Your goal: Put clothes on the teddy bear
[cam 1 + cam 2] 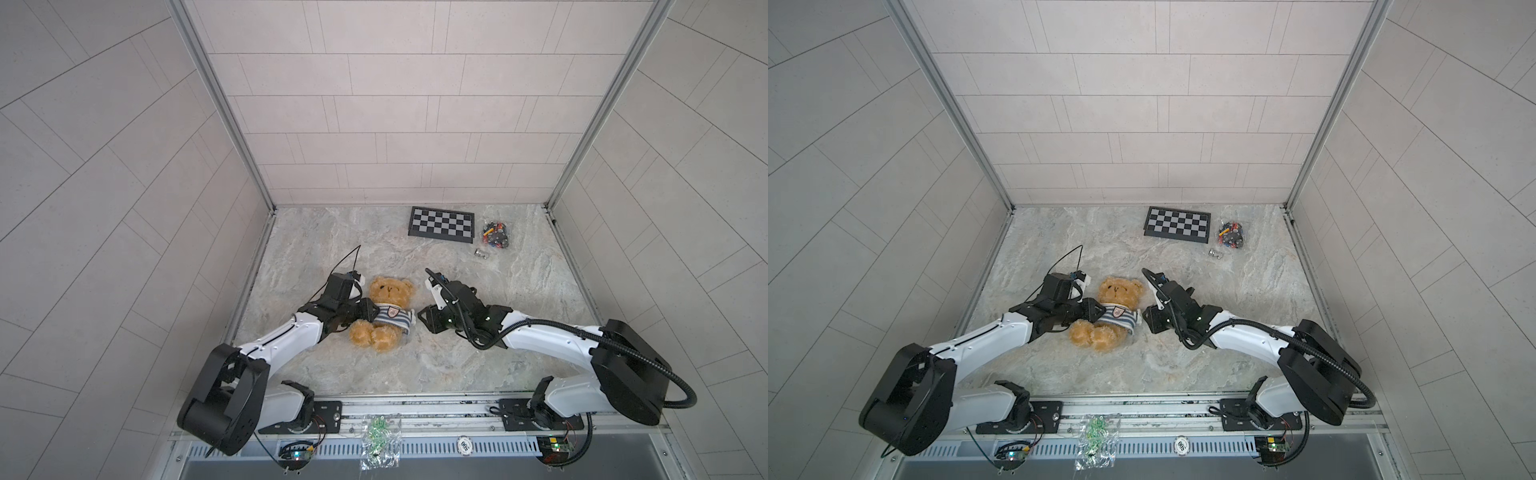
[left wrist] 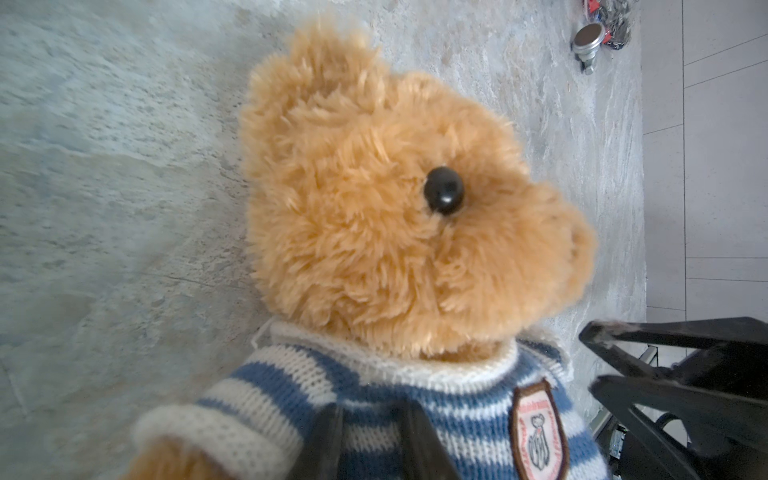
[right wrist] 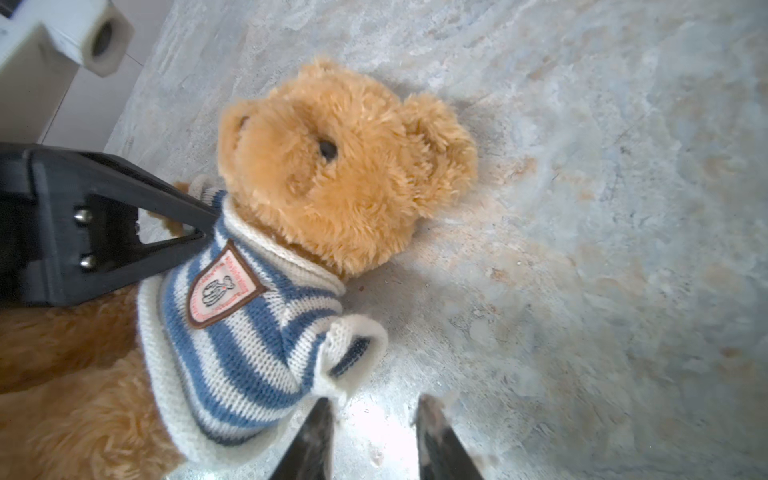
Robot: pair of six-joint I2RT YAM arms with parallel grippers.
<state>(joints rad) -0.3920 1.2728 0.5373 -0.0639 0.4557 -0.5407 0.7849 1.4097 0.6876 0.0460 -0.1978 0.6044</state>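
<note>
The bear lies on its back on the table between the two pincers, touching the left pincer and just beside the right pincer. Its head points toward the back wall. Its fur is golden-brown, long and shaggy, with round ears, a blunt muzzle and glossy black bead eyes. A sweater covers its chest: a soft knit in blue and white stripes with cream collar and cuffs. On the sweater is a shield-shaped badge edged in brown. The plump legs are bare below the hem.

The left pincer pinches the sweater at the shoulder, with striped knit between its black fingers; a paw shows out of the cuff next to it. The right pincer is spread, with bare table between its tips, and the other cuff gapes just beside one tip.

The table is matte and stone-like, mottled grey and beige. Well beyond the right pincer, near the back wall, lies a flat black-and-white checkerboard. Beside it is a clear bag of small mixed parts, with a little metal cylinder next to it. Pale tile-patterned walls close in three sides, joined by aluminium posts.
</note>
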